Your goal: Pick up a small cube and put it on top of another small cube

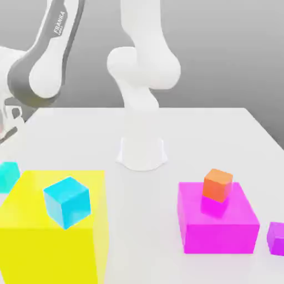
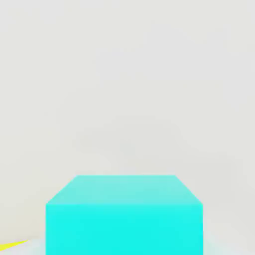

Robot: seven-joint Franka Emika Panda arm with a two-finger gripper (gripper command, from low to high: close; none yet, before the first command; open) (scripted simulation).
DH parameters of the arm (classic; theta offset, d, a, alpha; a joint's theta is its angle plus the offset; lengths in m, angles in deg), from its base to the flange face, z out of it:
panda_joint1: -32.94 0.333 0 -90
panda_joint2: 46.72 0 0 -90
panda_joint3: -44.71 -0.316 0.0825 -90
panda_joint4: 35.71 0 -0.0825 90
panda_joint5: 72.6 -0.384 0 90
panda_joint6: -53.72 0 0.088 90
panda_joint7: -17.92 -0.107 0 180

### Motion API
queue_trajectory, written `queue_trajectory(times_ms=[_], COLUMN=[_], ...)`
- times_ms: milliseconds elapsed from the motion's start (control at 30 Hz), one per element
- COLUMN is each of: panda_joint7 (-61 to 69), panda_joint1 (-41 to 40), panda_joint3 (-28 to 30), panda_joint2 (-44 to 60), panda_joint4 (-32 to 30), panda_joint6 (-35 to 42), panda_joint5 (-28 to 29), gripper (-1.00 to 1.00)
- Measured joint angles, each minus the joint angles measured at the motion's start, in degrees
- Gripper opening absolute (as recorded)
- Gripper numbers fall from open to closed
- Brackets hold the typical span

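The white table [image 1: 222, 133] spreads across the exterior view, and the Panda arm [image 1: 141, 83] stands on its round base near the middle of the far side, its upper links bending off toward the exterior view's left.

The biggest thing on the table is a yellow block [image 1: 33, 233] at the near corner on the exterior view's left. A blue cube [image 1: 67, 202] sits tilted on its top. Next in size is a magenta block [image 1: 222, 224] on the exterior view's right, well apart from the yellow one. An orange cube [image 1: 217, 184] rests on its top, toward the far edge, also turned a little off square.

A purple cube [image 1: 275, 238] lies on the table just beside the magenta block, at the picture's right edge. A cyan cube [image 1: 8, 176] appears at the left edge of the exterior view, just beyond the yellow block's far corner; whether it rests on the table or hangs above it cannot be told there.

In the hand view that cyan cube [image 2: 124, 219] sits close under the camera, its top face and one side showing, with pale table around it and a sliver of yellow at one corner. The gripper is closed, and the cyan cube so close beneath the hand suggests it is gripped, though the fingers themselves cannot be made out.
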State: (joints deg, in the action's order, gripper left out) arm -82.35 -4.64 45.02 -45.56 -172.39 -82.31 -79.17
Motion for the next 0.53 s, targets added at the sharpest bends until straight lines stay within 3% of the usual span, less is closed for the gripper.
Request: queue_trajectory(times_ms=[133,267,367,400,533], panda_joint7=[-8.02,-17.95,-20.36,-20.63,-20.63], panda_joint1=[3.02,12.42,12.69,12.73,12.73], panda_joint3=[-5.43,-10.95,-11.54,-11.57,-11.57], panda_joint2=[-2.64,-5.29,-3.58,-2.82,-2.82], panda_joint4=[7.50,14.57,12.45,11.32,11.32], panda_joint6=[9.39,18.07,14.08,12.19,12.19], panda_joint5=[1.38,4.51,5.81,6.04,6.03], gripper=[-1.00,-1.00,-1.00,1.00,1.00])
